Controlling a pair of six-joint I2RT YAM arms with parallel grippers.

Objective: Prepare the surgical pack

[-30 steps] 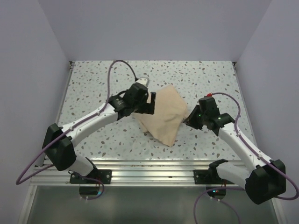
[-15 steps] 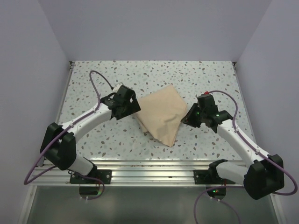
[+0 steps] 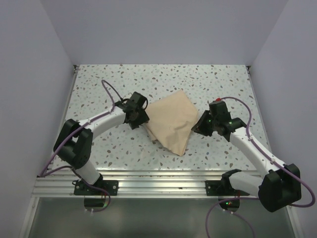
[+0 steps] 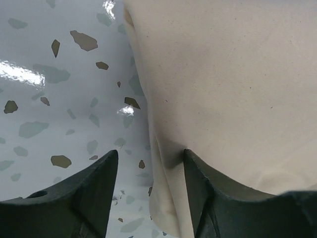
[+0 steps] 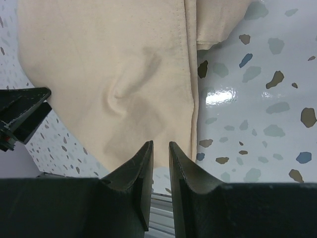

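Item under inspection: one folded beige cloth bundle (image 3: 171, 121). It lies flat near the middle of the speckled bench (image 3: 99, 79), set cornerwise between the two arms. No tray, instruments or gauze are in view (whether any are wrapped inside cannot be told).

Left gripper (image 4: 150, 152): jaws well apart and holding nothing. They straddle the bundle's left folded edge, one finger over bare bench and the other over cloth.

Right gripper (image 5: 160, 145): jaws drawn almost together, with only a slit between them. It sits at the bundle's right corner, and no cloth is seen in the slit.

Handling assessment: the material looks light, soft and limp, with a shallow crease showing in the right wrist view. It is judged likely to sag and shed its folds if lifted by a single layer. The glossy bench may also let it slide under a sideways push.

Recommended hold: the stitched hem (image 5: 188, 74) or the thick folded edge, pinched through all layers and close to a corner. The slack middle offers nothing to grip.
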